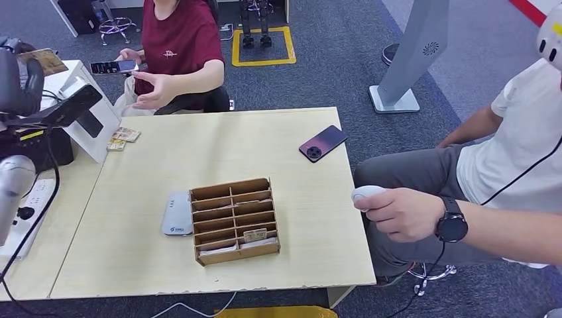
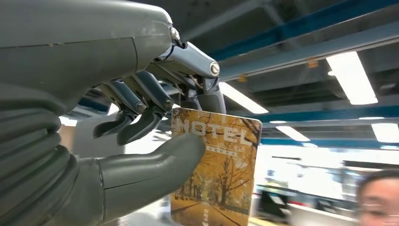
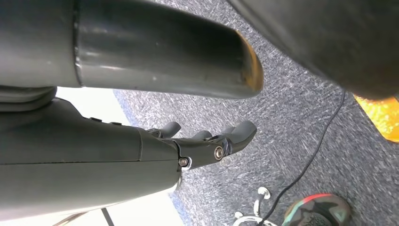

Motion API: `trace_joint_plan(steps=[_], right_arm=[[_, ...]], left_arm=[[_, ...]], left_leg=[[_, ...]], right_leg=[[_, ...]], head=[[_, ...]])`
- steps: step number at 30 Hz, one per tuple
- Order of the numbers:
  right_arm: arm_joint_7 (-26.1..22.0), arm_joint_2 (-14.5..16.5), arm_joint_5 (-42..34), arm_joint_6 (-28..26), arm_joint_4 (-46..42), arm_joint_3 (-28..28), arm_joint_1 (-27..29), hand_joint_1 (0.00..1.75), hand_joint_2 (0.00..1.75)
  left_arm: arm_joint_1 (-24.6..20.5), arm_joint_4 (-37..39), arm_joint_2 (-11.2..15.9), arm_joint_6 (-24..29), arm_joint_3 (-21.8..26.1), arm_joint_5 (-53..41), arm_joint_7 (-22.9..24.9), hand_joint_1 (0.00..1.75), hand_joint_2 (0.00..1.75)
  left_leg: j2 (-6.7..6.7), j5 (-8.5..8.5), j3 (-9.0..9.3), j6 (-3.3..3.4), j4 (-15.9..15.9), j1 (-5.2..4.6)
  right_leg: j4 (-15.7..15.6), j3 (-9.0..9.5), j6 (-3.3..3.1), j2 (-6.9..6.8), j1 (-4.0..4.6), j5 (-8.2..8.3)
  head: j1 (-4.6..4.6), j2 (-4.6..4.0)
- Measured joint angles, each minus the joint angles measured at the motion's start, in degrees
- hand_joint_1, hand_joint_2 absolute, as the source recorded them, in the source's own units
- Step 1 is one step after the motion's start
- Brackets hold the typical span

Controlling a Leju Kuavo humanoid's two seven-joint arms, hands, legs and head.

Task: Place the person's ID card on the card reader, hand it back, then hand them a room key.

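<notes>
Left hand (image 2: 155, 136): thumb and dark fingers (image 2: 141, 125) pinch a room key (image 2: 221, 165), a card printed "HOTEL" over yellow autumn trees; the thumb presses its face, the fingers sit behind its upper edge. In the head view this hand (image 1: 20, 79) is raised at the far left with the key (image 1: 45, 61) sticking out to its right. Right hand (image 3: 207, 141): holds nothing, fingers (image 3: 242, 129) loosely apart and extended, hanging over grey carpet (image 3: 291, 117) beside a black cable (image 3: 310, 160). Desk (image 1: 298, 199): light wood. On it, a wooden rack (image 1: 234, 220) of card slots, several holding cards; a grey card reader (image 1: 177, 214) touching the rack's left side; a dark phone (image 1: 323, 143) near the far right edge; 2 small cards (image 1: 123, 138) near the far left corner, beside a white stand (image 1: 89, 112). Person 1: red shirt (image 1: 182, 40), seated behind the desk, one hand (image 1: 154, 89) held out palm up, the other holding a phone (image 1: 114, 66). Person 2: white shirt (image 1: 523, 132), seated at the right, wearing a black watch (image 1: 452, 222) and holding a white controller (image 1: 366, 194).
</notes>
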Motion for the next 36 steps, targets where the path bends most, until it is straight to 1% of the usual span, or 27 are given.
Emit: trace_joint_plan(steps=[2, 4, 6, 9, 15, 26, 30, 36], right_arm=[[0.0, -0.1, 0.0, 0.3, 0.0, 0.0, -0.2, 0.00, 0.00], [0.2, -0.2, 0.0, 0.6, 0.0, 0.0, -0.2, 0.00, 0.00], [0.2, -0.3, 0.0, 0.8, 0.0, 0.0, -0.1, 0.00, 0.00], [0.2, -0.6, 0.0, 0.9, 0.0, 0.0, -0.1, 0.00, 0.00], [0.0, -0.9, 0.0, 0.9, 0.0, 0.0, -0.1, 0.00, 0.00], [-0.1, -1.5, 0.0, 0.9, 0.0, 0.0, 0.0, 0.00, 0.00], [0.0, -1.7, 0.0, 1.1, 0.0, 0.0, 0.0, 0.00, 0.00], [-0.2, -1.9, -0.1, 1.1, 0.0, 0.0, 0.0, 0.00, 0.00]], left_arm=[[-0.8, 7.8, -2.7, 5.9, -0.2, -3.7, 2.8, 1.75, 1.75], [-1.0, 14.3, -4.9, 9.5, -0.2, -4.9, 3.2, 1.75, 1.75], [-1.1, 19.0, -6.6, 10.6, -0.2, -5.2, 2.7, 1.75, 1.75], [-1.2, 23.4, -8.3, 10.7, -0.2, -5.4, 2.4, 1.75, 1.75], [-1.5, 27.2, -10.0, 10.3, -0.2, -6.0, 1.6, 1.75, 1.75], [-1.5, 29.1, -11.5, 9.1, -0.2, -6.0, -1.0, 1.75, 1.75], [-1.5, 29.1, -11.9, 8.7, -0.2, -5.7, -1.7, 0.00, 1.75], [-1.3, 29.1, -11.6, 9.4, -0.1, -5.0, -3.5, 0.00, 1.75]], left_leg=[[0.10, 0.01, 0.01, -0.01, 0.0, 0.00], [0.14, 0.02, 0.01, 0.00, 0.0, 0.00], [0.14, 0.01, -0.01, 0.00, 0.0, 0.00], [0.15, 0.01, -0.05, 0.00, 0.0, 0.00], [0.16, 0.00, -0.11, -0.01, 0.0, 0.01], [0.16, 0.00, -0.15, -0.01, 0.0, 0.02], [0.16, 0.00, -0.16, -0.01, 0.0, 0.01], [0.16, 0.00, -0.18, -0.02, 0.0, 0.02]], right_leg=[[0.0, -0.02, -0.05, 0.09, 0.00, 0.07], [0.0, -0.04, -0.06, 0.14, 0.00, 0.09], [0.0, -0.06, -0.06, 0.15, 0.00, 0.09], [0.0, -0.11, -0.06, 0.17, 0.00, 0.09], [0.0, -0.18, -0.06, 0.17, 0.00, 0.09], [0.0, -0.20, -0.06, 0.18, 0.01, 0.09], [0.0, -0.20, -0.06, 0.17, 0.01, 0.09], [0.0, -0.20, -0.06, 0.17, 0.01, 0.09]], head=[[-0.01, 0.00], [-0.02, 0.00], [-0.02, 0.00], [-0.01, 0.00], [-0.02, 0.00], [-0.01, 0.00], [-0.01, 0.00], [-0.02, 0.00]])
